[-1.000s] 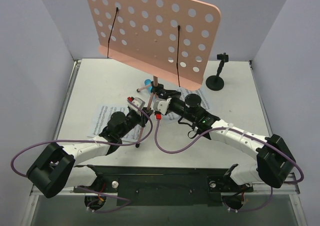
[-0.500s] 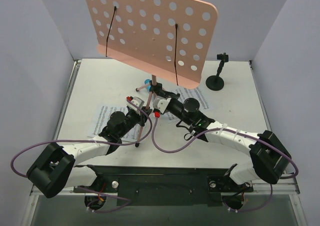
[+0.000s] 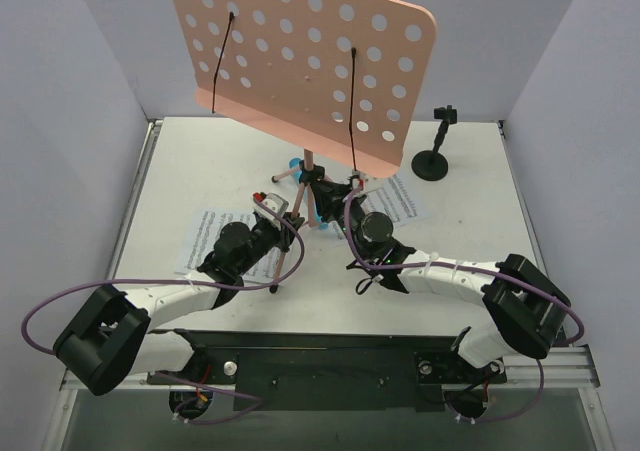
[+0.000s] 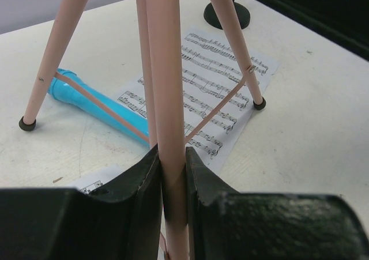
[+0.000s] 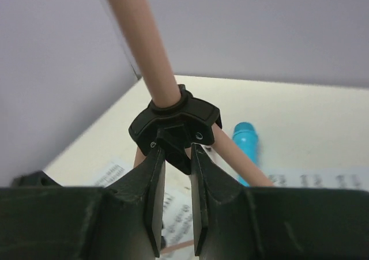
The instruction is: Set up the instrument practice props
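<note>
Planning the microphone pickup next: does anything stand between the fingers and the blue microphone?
Yes. The microphone lies under the tripod of the music stand: a thin pink brace crosses over it, with legs on either side.

White surface (image 3: 200, 161), pale walls (image 3: 70, 121)
Plain lavender-grey walls box the matte surface on three sides.

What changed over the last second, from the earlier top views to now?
The right arm swung round toward the stand, and the right fingers closed on the black tripod hub of the pink music stand, whose desk nudged slightly left. Unchanged: the left fingers clamp a tripod leg; the sheet music, blue microphone and mic stand lie as before.
</note>
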Robot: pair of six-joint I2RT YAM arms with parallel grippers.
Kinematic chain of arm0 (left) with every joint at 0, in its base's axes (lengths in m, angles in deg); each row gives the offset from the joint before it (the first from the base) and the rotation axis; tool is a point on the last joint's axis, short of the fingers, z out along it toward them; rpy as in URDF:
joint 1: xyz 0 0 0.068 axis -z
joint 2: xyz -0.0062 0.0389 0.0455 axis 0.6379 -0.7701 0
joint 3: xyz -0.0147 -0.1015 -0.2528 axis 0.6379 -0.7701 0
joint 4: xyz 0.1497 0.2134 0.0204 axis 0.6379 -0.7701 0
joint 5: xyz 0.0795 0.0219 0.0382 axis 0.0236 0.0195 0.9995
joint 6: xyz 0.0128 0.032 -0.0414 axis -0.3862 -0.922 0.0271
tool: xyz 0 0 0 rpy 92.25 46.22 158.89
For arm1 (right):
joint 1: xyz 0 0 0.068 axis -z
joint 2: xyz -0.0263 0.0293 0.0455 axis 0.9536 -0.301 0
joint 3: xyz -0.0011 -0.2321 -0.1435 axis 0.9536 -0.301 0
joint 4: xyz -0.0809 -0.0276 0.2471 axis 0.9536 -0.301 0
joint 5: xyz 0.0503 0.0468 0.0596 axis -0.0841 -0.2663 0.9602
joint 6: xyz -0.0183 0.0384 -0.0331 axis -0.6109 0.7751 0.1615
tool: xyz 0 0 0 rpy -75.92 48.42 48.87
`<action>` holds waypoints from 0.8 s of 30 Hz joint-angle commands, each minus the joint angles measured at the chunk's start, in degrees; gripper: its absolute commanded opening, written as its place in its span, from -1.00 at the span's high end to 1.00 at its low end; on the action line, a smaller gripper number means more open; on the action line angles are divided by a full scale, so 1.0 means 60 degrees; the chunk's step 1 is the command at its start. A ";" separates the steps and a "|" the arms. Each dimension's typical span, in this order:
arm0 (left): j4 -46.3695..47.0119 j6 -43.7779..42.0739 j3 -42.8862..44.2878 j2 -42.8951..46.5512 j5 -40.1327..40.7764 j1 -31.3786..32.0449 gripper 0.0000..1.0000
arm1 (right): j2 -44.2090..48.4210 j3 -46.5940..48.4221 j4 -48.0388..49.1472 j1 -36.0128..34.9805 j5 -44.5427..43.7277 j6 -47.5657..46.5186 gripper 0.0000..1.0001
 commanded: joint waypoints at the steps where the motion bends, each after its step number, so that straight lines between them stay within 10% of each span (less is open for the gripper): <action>1: 0.0214 -0.0432 0.0141 0.0363 -0.0744 0.0079 1.00 | -0.0026 -0.0573 -0.0352 0.0082 -0.2933 0.5462 1.00; 20: 0.0375 -0.0418 0.0053 0.0393 -0.1168 -0.0111 1.00 | 0.0548 -0.0574 -0.3312 -0.0181 -0.2730 1.9274 1.00; 24: 0.0316 -0.0418 0.0067 0.0436 -0.1286 -0.0112 1.00 | 0.0297 -0.0531 -0.2169 -0.0255 -0.2437 1.9854 1.00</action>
